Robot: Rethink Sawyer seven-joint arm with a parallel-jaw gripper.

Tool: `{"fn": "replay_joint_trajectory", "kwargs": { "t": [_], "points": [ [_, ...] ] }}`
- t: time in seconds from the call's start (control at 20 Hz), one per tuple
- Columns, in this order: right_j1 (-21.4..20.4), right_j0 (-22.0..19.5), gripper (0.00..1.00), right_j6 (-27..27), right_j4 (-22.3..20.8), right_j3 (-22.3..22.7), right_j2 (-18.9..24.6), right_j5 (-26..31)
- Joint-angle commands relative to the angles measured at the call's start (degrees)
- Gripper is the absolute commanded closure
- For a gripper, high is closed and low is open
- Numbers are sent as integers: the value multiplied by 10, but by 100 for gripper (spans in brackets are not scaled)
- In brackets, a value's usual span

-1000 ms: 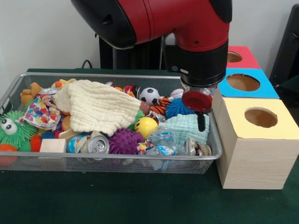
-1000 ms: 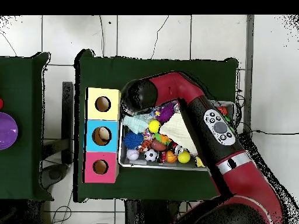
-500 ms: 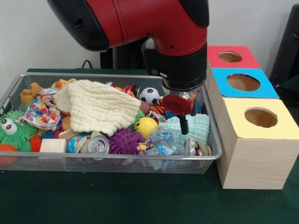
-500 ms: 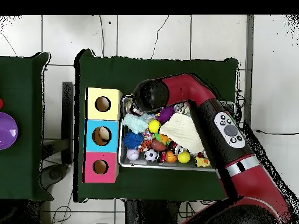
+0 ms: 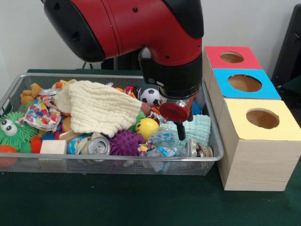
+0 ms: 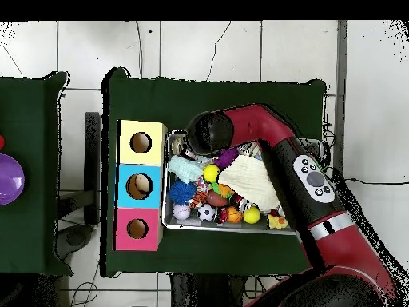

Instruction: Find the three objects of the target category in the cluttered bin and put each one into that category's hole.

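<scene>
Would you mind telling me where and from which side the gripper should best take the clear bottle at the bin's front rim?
Probably across its crumpled body, coming straight down. The bottle lies on its side among clutter, with the purple spiky ball on one side and the bin's mesh wall in front, so only its top is free. The gripper hangs just above it.
</scene>
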Motion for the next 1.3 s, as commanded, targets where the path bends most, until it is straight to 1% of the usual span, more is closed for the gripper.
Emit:
{"fn": "replay_joint_trajectory", "kwargs": {
  "t": [0.05,0.1,0.25,0.45,0.6,1.3],
  "points": [
    [32,-11,0,-199,-56,-39,-28,-5],
    [30,-9,0,-203,-63,-42,-31,1],
    [26,-9,0,-187,-65,-43,-38,10],
    [22,-13,0,-195,-73,-44,-43,19],
    [23,-13,0,-188,-76,-47,-47,20],
    [34,-9,0,-172,-72,-50,-65,31]
  ]
}}
